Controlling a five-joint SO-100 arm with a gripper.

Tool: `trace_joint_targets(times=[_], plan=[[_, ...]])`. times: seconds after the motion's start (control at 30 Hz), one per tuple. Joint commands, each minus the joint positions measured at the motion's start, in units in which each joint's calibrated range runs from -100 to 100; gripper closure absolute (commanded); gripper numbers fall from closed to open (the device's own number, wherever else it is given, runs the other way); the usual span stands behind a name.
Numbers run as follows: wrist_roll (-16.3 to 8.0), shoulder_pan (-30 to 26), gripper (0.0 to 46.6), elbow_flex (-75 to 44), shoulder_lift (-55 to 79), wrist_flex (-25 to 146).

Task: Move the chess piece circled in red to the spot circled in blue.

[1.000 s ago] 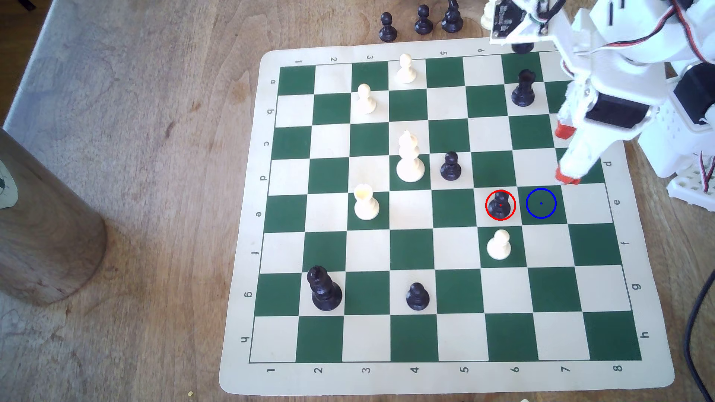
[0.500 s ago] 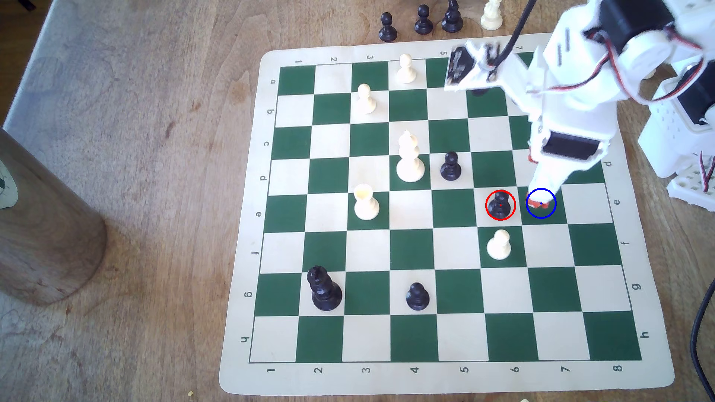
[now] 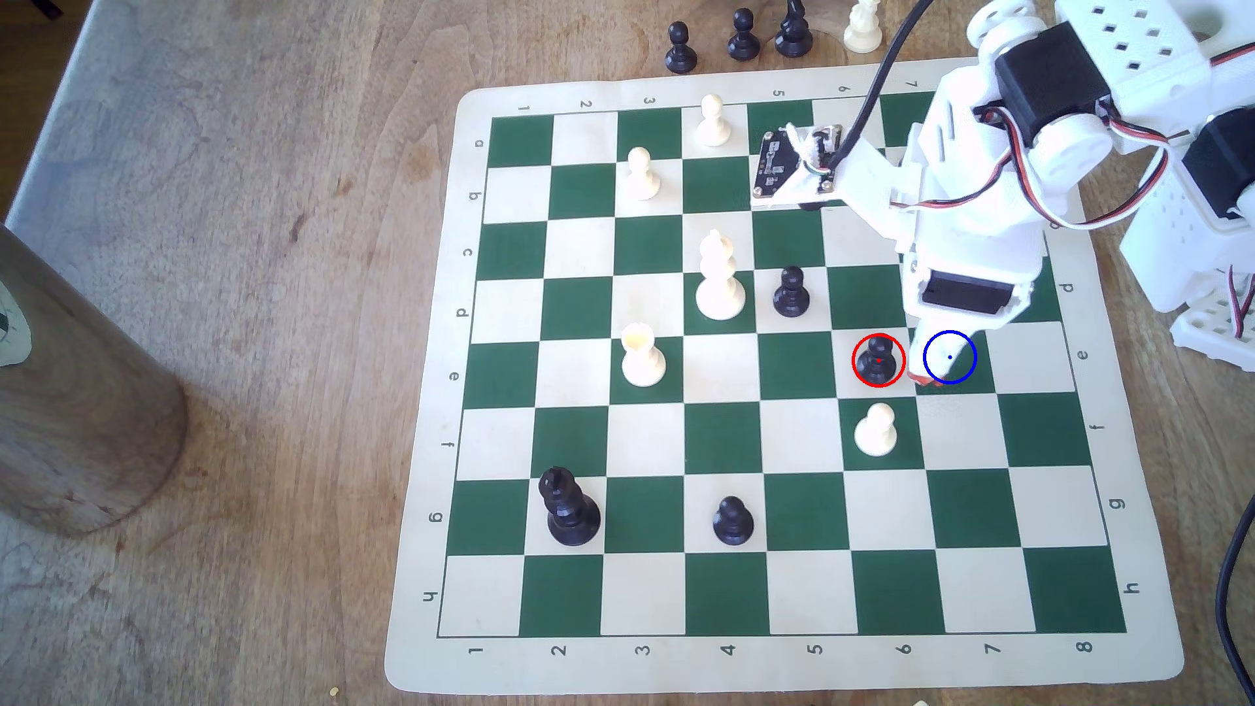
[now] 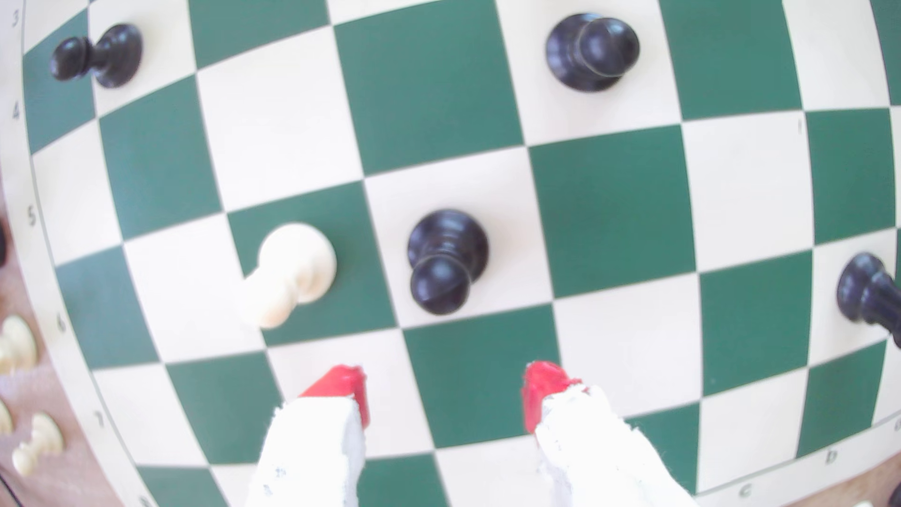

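Observation:
The chess piece, a small black pawn (image 3: 878,360) ringed in red, stands upright on a cream square; in the wrist view the pawn (image 4: 446,261) stands just ahead of the fingertips. The spot (image 3: 972,377) is the dark green square ringed in blue, one square toward the exterior view's right. My gripper (image 3: 927,380) hangs over that square, its white finger covering part of the ring. The wrist view has my gripper (image 4: 444,395) open, its red fingertips (image 4: 348,390) spread over the green square (image 4: 468,380), with nothing between them. There is a gap between the fingertips and the pawn.
A white pawn (image 3: 876,429) stands one square nearer the board's front than the ringed pawn. Another black pawn (image 3: 791,292) and a white bishop (image 3: 718,278) stand further toward the exterior view's left. A black rook (image 4: 870,300) sits near the arm. Captured pieces (image 3: 743,34) line the table beyond the board.
The arm has swung in from the board's right edge, and the red fingertips have travelled onto the blue-ringed square, closer to the ringed pawn. No chess piece has moved.

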Motion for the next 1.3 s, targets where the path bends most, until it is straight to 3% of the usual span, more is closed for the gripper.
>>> trace_joint_targets(times=[0.0, 0.43, 1.0, 1.27], plan=[[-0.54, 0.48, 29.0, -0.25, 0.00, -1.34], [-1.51, 1.18, 29.5, 1.93, 3.31, -8.63], [-2.49, 0.87, 33.8, 2.02, 2.89, -11.91], [-2.88, 0.32, 33.2, 2.11, 3.99, -13.30]])
